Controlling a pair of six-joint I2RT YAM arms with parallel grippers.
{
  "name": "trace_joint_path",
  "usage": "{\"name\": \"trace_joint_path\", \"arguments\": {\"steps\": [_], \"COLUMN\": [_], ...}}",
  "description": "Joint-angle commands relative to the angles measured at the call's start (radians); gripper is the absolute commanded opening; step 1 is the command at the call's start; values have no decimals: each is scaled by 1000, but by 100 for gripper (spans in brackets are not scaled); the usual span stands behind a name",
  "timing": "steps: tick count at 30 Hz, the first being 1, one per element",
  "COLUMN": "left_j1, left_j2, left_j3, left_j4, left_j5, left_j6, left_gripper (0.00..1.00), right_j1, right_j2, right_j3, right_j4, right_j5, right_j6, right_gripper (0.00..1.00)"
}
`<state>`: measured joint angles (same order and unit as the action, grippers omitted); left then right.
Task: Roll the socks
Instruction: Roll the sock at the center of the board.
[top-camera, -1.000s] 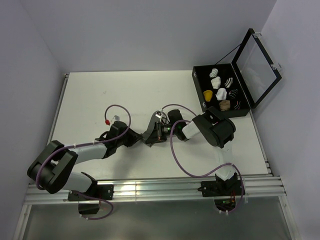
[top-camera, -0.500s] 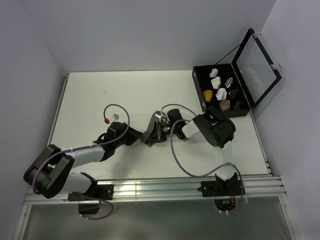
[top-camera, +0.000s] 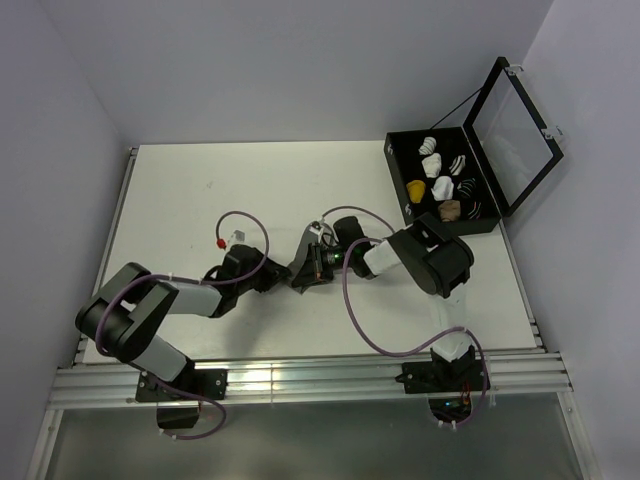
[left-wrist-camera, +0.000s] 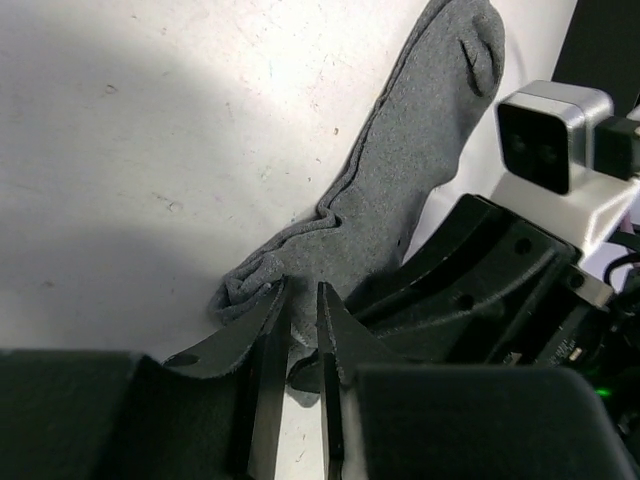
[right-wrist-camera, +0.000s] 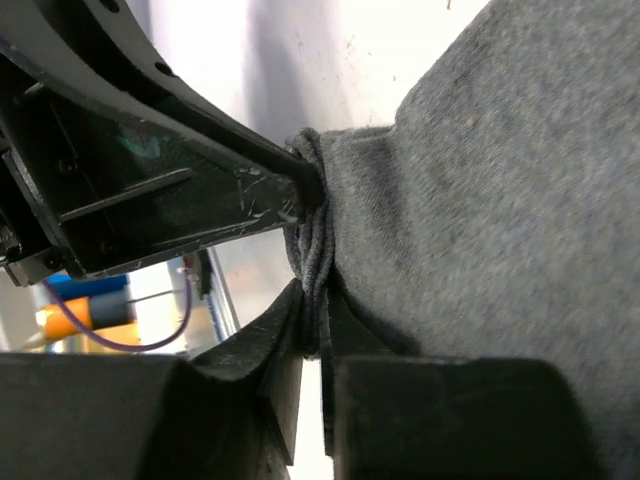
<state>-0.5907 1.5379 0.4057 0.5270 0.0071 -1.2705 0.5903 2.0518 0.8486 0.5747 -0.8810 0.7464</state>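
Note:
The grey sock (top-camera: 303, 255) lies as a long strip on the white table (top-camera: 200, 200) between my two grippers. In the left wrist view it (left-wrist-camera: 420, 170) runs from the top right down to a bunched cuff at my left gripper (left-wrist-camera: 300, 292), whose narrow jaws are closing on that cuff. My right gripper (right-wrist-camera: 318, 300) is shut on the folded cuff edge of the sock (right-wrist-camera: 500, 200), and the left gripper's finger (right-wrist-camera: 200, 200) touches the same fold. From above the left gripper (top-camera: 281, 279) and the right gripper (top-camera: 305, 274) meet tip to tip. A mustard-yellow bundle (top-camera: 416, 189) sits in the black case.
The open black case (top-camera: 398, 175) stands at the far right with white, striped and tan sock bundles inside, its lid (top-camera: 515, 120) raised. Purple cables loop over the table near both arms. The right wrist camera (left-wrist-camera: 545, 140) sits close above the sock.
My left arm has folded in, and its gripper has shifted slightly right onto the sock's cuff. The right gripper and the sock have stayed put.

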Motion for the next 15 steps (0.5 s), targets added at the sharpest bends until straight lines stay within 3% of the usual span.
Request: {"name": "trace_joint_path", "arguments": {"steps": [1, 3, 8, 15], "left_j1": [-4, -6, -4, -4], "left_j2": [33, 37, 41, 56], "left_j3": [13, 18, 31, 58], "left_j4": [2, -19, -56, -76], "left_j5": [10, 4, 5, 25], "left_j6": [8, 14, 33, 48], "left_gripper": [22, 22, 21, 21], "right_j1": [-3, 3, 40, 193], "right_j2": [-74, -122, -310, -473], "right_j3": [3, 3, 0, -26], "right_j4": [-163, -246, -412, -467], "right_j5": [108, 155, 409, 762], "right_j6": [-128, -171, -353, -571], "right_gripper": [16, 25, 35, 39]}}
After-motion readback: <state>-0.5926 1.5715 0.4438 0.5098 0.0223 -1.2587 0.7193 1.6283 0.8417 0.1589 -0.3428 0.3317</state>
